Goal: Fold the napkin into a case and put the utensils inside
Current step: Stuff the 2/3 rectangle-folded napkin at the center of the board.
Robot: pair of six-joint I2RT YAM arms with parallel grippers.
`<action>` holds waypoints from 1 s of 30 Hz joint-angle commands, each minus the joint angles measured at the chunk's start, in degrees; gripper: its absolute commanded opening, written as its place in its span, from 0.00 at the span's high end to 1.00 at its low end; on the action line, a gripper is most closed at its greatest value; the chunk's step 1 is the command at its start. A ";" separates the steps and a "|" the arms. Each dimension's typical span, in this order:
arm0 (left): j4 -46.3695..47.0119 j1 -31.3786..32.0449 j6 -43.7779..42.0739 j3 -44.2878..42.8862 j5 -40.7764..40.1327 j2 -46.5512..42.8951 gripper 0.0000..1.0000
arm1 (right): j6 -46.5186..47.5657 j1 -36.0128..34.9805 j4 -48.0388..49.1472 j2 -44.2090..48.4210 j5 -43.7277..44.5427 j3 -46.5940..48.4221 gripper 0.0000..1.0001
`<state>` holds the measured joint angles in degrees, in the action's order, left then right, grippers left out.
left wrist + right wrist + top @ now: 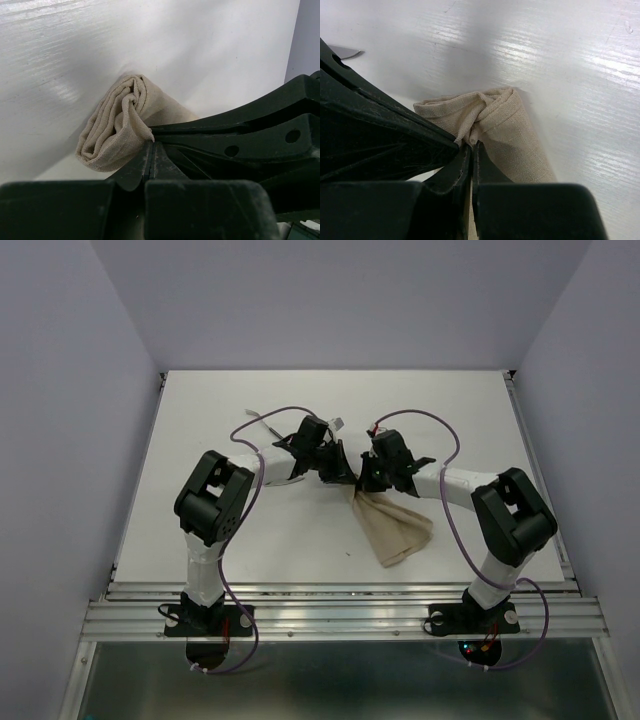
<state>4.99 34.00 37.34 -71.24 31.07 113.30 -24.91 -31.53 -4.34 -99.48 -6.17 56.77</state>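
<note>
The beige napkin point(396, 525) lies folded into a narrow oblong right of centre, its far end lifted and bunched. My left gripper point(336, 472) and right gripper point(362, 478) meet at that end. In the left wrist view the left gripper point(151, 144) is shut, pinching a corner of the rolled napkin point(116, 127). In the right wrist view the right gripper point(472, 146) is shut on a cloth corner of the napkin point(507, 131). A slim silvery utensil point(268, 424) lies behind the left arm; a utensil tip point(344, 50) shows at the upper left of the right wrist view.
Purple cables point(285, 412) loop over both arms. A small white piece point(338, 424) sits on the left gripper. The white table point(450, 410) ends at a metal rail point(340, 590) in front. The two grippers' fingers nearly touch each other.
</note>
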 commanded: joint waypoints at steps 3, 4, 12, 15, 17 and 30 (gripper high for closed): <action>3.44 -0.07 0.89 0.14 2.42 -1.59 1.00 | 1.18 0.06 5.57 -0.09 -4.19 -0.44 0.99; 3.53 0.01 0.98 0.14 2.50 -1.50 1.00 | 1.09 0.06 5.92 -0.36 -4.54 -0.44 0.97; 3.71 -0.07 1.07 0.05 2.59 -0.80 1.00 | 1.53 0.06 8.03 3.41 -9.03 -3.33 0.64; 3.88 0.02 1.07 0.05 2.68 -0.53 1.00 | 1.44 0.06 8.03 4.56 -10.43 -3.86 0.62; 3.97 0.02 1.15 0.05 2.86 -0.44 1.00 | 0.74 0.06 8.90 4.82 -11.31 -4.39 0.64; 4.06 0.02 1.07 0.75 2.94 -0.53 1.00 | -1.46 0.06 10.84 0.08 -10.09 -2.55 0.96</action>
<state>6.70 33.67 38.44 -70.96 32.56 113.32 -25.58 -30.94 2.70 -97.91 -15.42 51.83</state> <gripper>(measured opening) 0.025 0.056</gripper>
